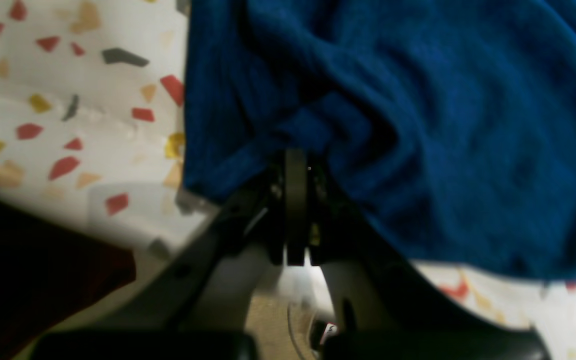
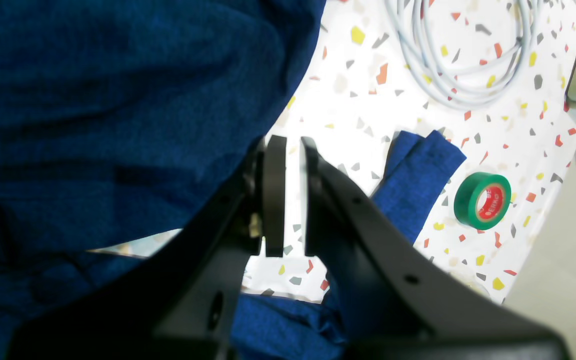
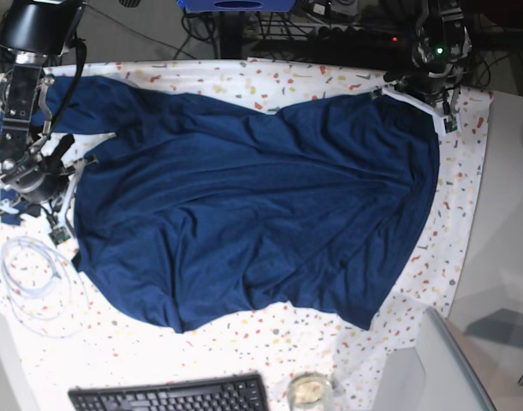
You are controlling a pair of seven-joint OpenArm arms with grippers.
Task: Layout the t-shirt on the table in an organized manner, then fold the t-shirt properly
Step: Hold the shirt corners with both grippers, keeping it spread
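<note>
T-shirt (image 3: pixel 252 205) lies spread across the desk (image 3: pixel 462 231); left fingers (image 1: pixel 295 160) pinch its edge, right fingers (image 2: pixel 288 150) nearly closed beside its edge, gripping nothing.

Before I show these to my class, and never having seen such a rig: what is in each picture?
A two-armed robot is spreading a dark blue t-shirt on a speckled table. One picture looks down from overhead. The other two come from cameras on the wrists, looking along each claw. The left claw is shut on the t-shirt's edge; overhead, that arm is at upper right. The right claw is nearly closed with a slim gap, and whether it pinches cloth I cannot tell. Also on the table: a green tape roll, a coiled grey cable and a keyboard.
</note>
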